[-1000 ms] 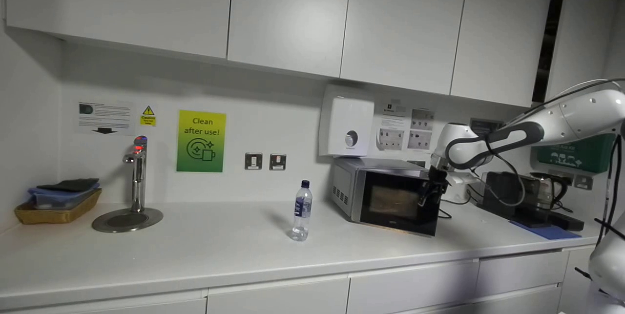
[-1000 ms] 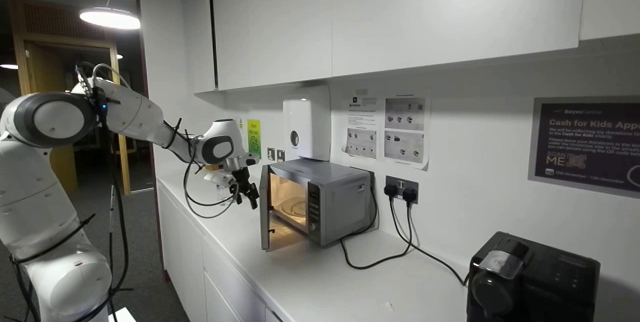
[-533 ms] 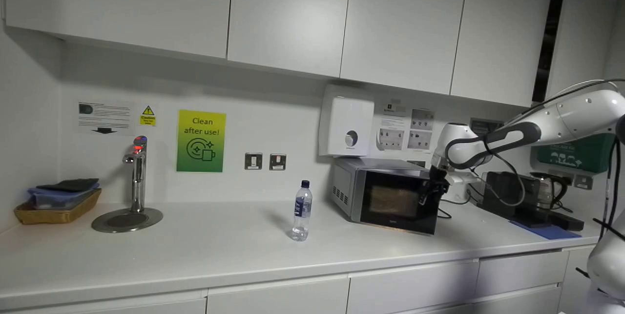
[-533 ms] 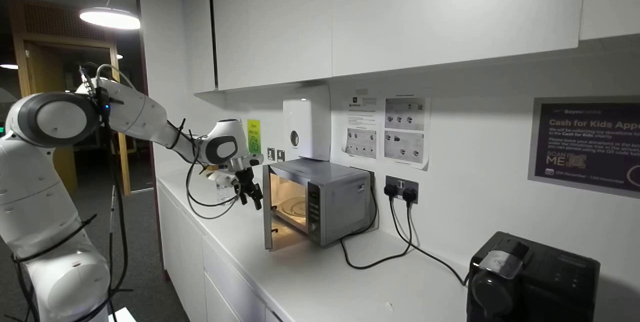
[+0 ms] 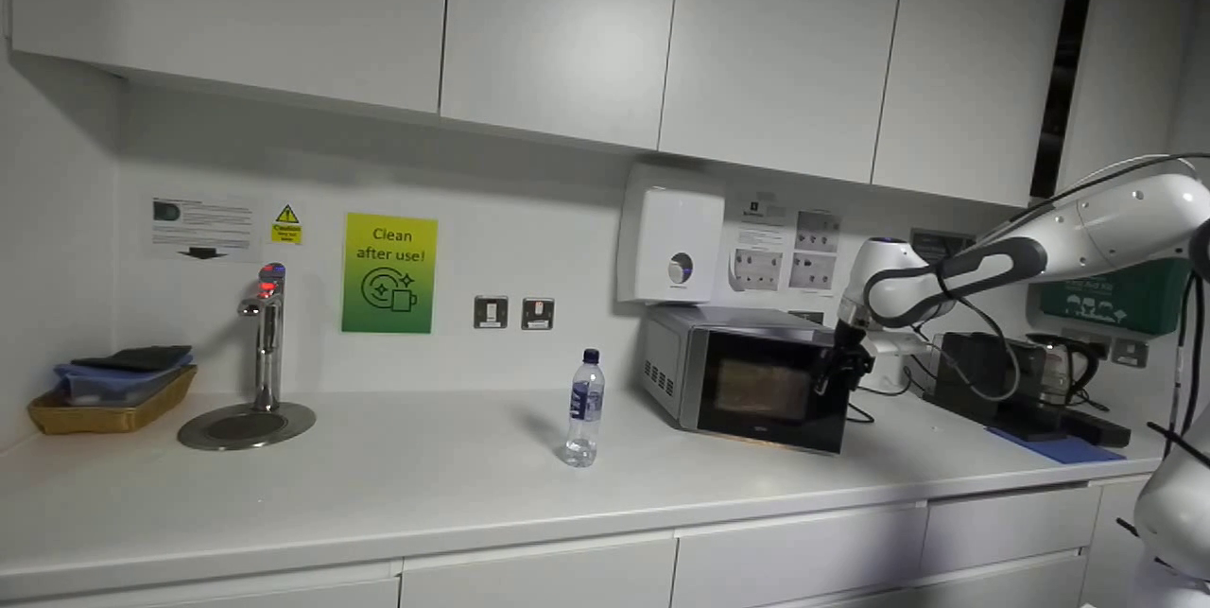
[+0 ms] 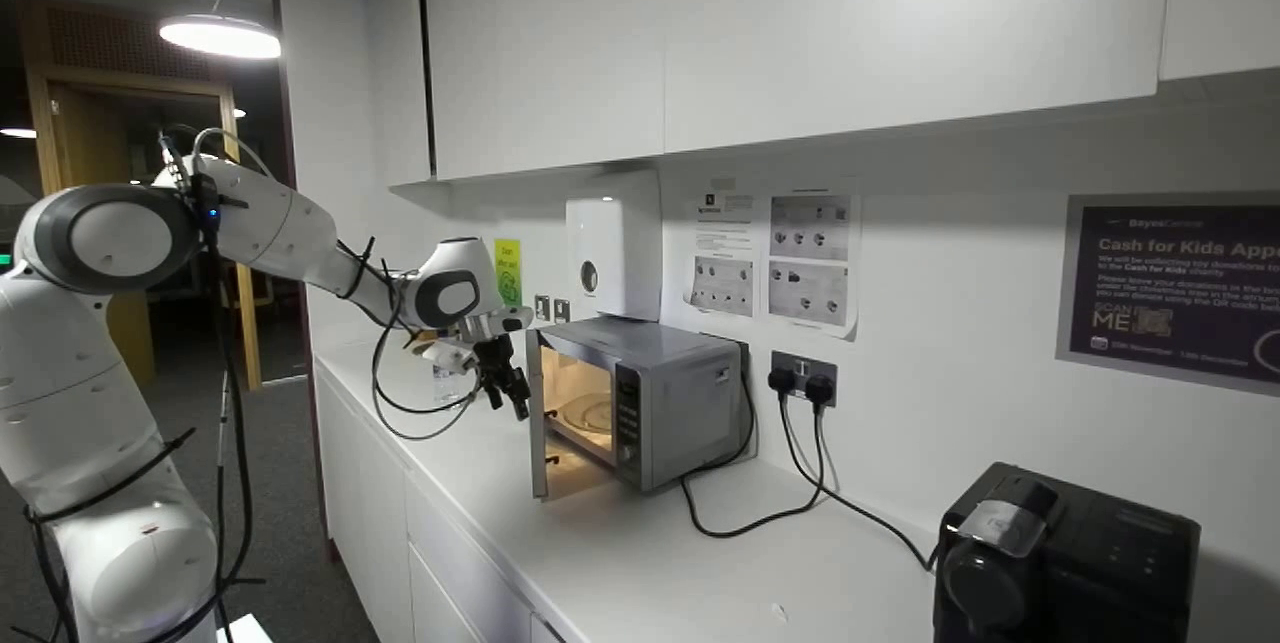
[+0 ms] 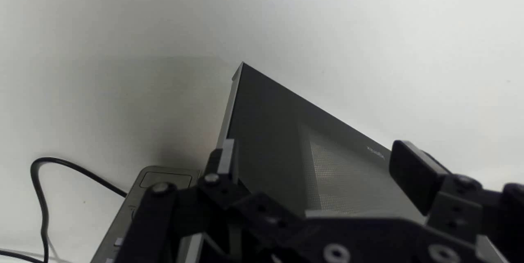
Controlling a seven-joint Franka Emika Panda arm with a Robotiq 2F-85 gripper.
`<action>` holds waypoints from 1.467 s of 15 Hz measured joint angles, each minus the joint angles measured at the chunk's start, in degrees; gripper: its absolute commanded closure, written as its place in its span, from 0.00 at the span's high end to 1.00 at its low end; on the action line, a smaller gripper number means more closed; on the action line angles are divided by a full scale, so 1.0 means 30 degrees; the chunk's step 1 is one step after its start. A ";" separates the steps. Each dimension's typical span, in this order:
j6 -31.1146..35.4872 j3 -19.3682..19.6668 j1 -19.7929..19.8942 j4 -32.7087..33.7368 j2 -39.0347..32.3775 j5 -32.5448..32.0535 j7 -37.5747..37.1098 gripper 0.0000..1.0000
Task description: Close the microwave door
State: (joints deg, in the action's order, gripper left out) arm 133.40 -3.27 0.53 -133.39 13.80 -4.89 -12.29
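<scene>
Well, the microwave door (image 5: 766, 390) stands ajar, at an angle to the front of the microwave (image 6: 690, 413), which sits on the white desk (image 5: 378, 495) near the wall. In an exterior view I can see past the door's thin silver edge into the lit inside, where a round turntable (image 6: 590, 413) lies in yellow light. The robot arm (image 6: 270, 233) stretches toward it, and its black fingers (image 7: 417, 173) angle downward just beside the door's outer face, near the free edge; whether they touch the glass I cannot tell. In the wrist view they are spread wide and grip nothing, with the dark glass showing in the gap and part of the control panel (image 7: 133, 201) beyond one of them. A clear bottle (image 5: 584, 414) with a dark cap stands upright near the microwave's vented side, and farther along come a chrome tap (image 5: 269, 343) and a basket (image 5: 123, 417). A white dispenser (image 5: 671, 239) hangs on the wall above the microwave, and a black appliance (image 6: 1090, 563) stands farther down the desk.
</scene>
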 measured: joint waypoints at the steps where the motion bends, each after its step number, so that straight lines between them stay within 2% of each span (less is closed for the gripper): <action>1: 0.0000 -0.0001 0.0045 0.0040 -0.0035 -0.0017 -0.0324 1.00; 13: -0.0001 0.0056 0.0460 0.1518 -0.1429 -0.0519 -0.4392 1.00; 22: -0.0005 0.0136 0.0751 0.2294 -0.1957 -0.0844 -0.5257 1.00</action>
State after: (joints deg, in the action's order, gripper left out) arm 133.39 -2.86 2.78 -126.51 7.93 -7.42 -28.06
